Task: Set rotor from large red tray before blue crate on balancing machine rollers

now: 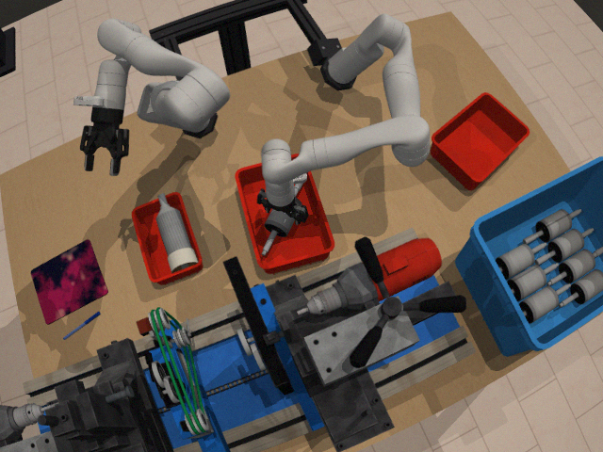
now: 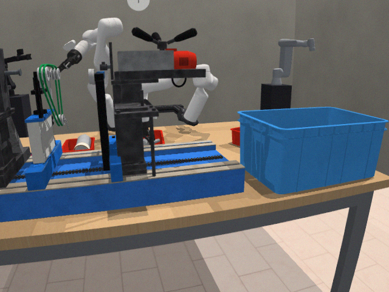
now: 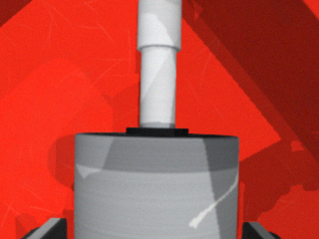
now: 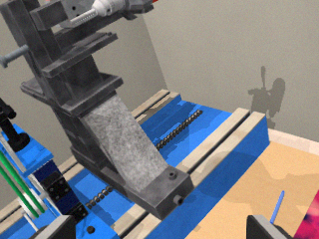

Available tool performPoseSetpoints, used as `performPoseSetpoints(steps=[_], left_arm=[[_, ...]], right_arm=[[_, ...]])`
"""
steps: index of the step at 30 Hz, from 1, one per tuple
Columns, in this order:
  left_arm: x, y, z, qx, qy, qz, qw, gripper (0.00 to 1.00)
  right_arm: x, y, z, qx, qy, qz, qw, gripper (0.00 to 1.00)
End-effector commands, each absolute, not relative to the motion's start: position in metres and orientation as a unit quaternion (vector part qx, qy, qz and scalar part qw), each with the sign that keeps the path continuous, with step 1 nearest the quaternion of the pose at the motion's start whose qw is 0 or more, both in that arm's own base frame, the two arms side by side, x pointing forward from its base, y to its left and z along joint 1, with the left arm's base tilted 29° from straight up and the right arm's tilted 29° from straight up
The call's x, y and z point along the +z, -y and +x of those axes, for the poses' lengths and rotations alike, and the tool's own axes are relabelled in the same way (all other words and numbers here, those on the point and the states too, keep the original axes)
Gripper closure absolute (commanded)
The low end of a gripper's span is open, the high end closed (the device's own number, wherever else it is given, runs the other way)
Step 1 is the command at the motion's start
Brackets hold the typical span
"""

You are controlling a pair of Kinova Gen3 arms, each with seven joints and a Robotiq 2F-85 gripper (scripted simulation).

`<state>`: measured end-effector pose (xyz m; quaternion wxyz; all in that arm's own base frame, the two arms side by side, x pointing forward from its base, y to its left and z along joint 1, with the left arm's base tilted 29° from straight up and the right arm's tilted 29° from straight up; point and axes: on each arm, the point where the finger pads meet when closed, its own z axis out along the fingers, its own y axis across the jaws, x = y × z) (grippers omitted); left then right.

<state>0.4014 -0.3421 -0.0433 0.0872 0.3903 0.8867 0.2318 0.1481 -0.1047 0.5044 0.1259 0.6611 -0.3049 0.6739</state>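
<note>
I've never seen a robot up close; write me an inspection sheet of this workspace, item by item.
Surface: wooden table top; spills, nothing seen.
Job's things: rotor in the large red tray, not on the balancing machine.
Clutter: pen beside a patterned square.
Grippers: left gripper open around the rotor; right gripper open, raised, holding nothing.
Cables: black loop under the red motor.
Surroundings: tiled floor, grey wall; people, nothing seen.
</note>
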Motion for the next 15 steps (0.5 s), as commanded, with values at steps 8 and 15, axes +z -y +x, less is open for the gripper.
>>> performPoseSetpoints(steps=[8,15], left_arm=[[-0.033,0.347,0.398,0.231,-0.887,0.391,0.088,0.002],[-0.022,0.351,0.393,0.231,-0.887,0.391,0.088,0.002]], right_arm=[[0.505,0.105,0.148,0.674,0.305,0.661,0.126,0.002],[0.505,0.105,0.148,0.674,0.305,0.661,0.126,0.002]])
